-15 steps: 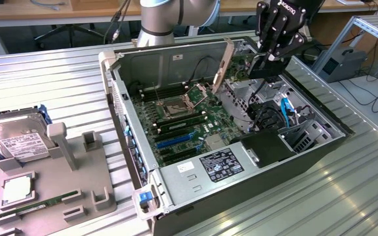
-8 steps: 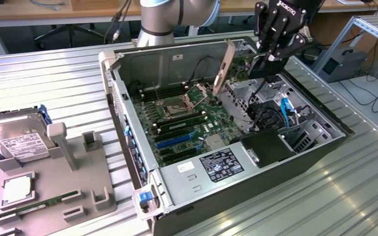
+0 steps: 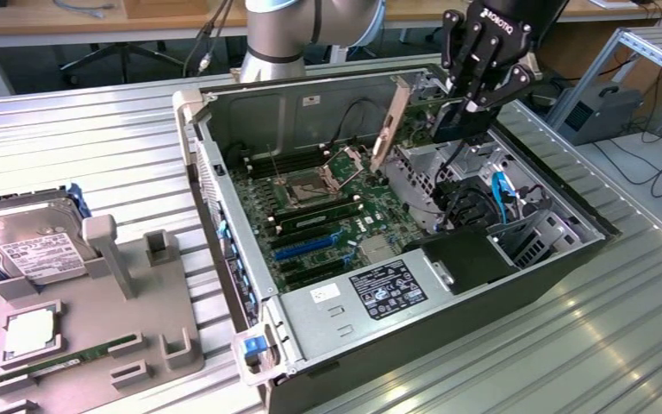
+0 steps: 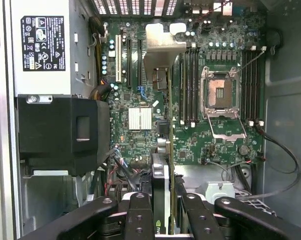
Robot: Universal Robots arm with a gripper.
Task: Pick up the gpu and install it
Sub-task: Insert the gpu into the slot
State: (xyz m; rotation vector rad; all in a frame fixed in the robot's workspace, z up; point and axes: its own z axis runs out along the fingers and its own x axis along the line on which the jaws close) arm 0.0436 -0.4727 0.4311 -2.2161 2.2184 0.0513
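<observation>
On the ribbed metal counter an open computer case lies on its side. Its motherboard is exposed across the floor, and the labelled power supply is set at the near end in the exterior view. The gpu is held above the board, over the far part of the case towards the exterior view's right. In the wrist view it is seen edge-on, with its pale bracket at the far end. The pincer is closed on the card, with fingers pressed to each face, so the hold is judged secure but confined to one end. For the seating to be done well, the card's lower edge is best kept parallel to the expansion slots, and that alignment already looks sound. The card appears to be offset slightly from them, towards the memory slots, though its height above the board makes this hard to judge. Any sideways correction is therefore better made while the card is clear of the board. The descent should be kept straight and slow, without tilt, since a card gripped at one end can pivot under pressure. The bracket should be guided to the case wall as the contacts meet the slot. The loose wires beside the pincer should be kept clear of the card.
</observation>
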